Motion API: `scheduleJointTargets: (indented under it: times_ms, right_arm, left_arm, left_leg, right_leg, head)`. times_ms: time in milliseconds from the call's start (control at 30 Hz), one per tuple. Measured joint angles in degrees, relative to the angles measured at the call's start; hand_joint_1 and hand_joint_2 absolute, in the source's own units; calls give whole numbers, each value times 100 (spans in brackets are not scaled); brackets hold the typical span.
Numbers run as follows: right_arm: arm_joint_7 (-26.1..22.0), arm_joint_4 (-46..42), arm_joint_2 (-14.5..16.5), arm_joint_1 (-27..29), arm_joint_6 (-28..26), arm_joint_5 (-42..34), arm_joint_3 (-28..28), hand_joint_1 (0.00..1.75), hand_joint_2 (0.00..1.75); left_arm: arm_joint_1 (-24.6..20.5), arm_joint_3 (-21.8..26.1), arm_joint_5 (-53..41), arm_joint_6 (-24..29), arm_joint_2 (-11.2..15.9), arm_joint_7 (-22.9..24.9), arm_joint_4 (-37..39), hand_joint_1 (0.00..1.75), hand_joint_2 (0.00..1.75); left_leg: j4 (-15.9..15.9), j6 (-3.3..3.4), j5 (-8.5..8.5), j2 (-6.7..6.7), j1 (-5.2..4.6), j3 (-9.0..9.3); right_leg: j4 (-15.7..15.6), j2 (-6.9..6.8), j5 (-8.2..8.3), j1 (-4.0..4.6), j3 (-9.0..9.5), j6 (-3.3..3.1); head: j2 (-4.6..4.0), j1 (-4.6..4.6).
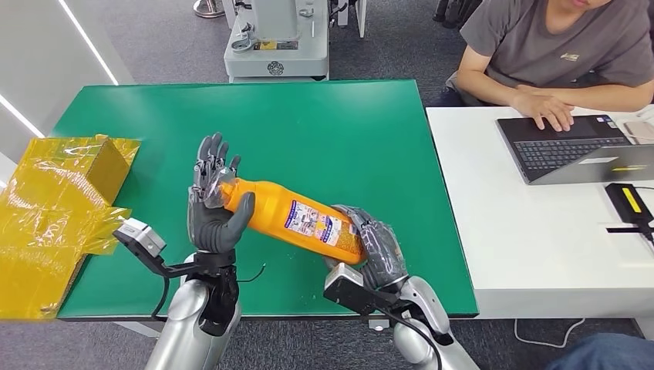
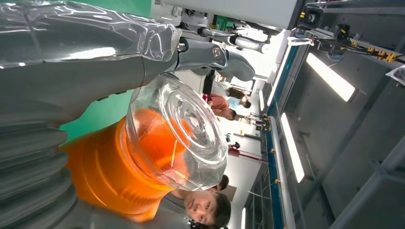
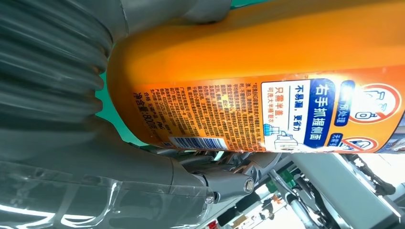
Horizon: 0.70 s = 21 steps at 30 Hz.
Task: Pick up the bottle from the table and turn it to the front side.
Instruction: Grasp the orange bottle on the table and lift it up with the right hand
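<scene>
Head view: the orange plastic bottle with a clear cap [image 1: 297, 218] is off the green table [image 1: 347, 139] — lifted at centre frame, tilted cap end up between both hands. Left hand [image 1: 214, 206] cups the cap end, fingers partly spread upright, thumb under the neck. Right hand [image 1: 375, 248] is wrapped around the base. Pickup judged done; rotation likely left — the fine-print label with a barcode [image 3: 200, 117] is facing up, so the front is probably not yet shown.

Bottle [image 1: 297, 218] above table [image 1: 332, 131] btwn left hand [image 1: 213, 204] & right hand [image 1: 379, 248]; laptop [image 1: 574, 146] far right.
</scene>
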Motion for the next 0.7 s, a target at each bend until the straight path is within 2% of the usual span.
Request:
scheduleJointTargets:
  times_ms: [500, 633, 700]
  right_arm:
    - [-64, -23, 6, 150, -56, -3, -104, 175, 175]
    - [-67, -23, 5, 194, -75, -21, -108, 2, 175]
    - [-62, -28, 7, 215, -113, -32, -110, 0, 175]
  left_arm:
    - [47, 0, -111, -64, -6, 0, 0, 175, 175]
    - [49, 1, -128, -63, -6, 0, -2, 175, 175]
    - [57, 5, -146, -60, -7, 4, -2, 175, 175]
  left_leg:
    - [0, 0, 0, 0, 0, 0]
    - [0, 0, 0, -1, 0, 0]
    - [0, 0, 0, -1, 0, 0]
  right_leg:
    - [0, -1, 0, 0, 0, 0]
    - [0, -2, 0, 0, 1, 0]
    - [0, -2, 0, 0, 1, 0]
  head:
    - [0, -1]
    - [0, -1]
    - [0, -1]
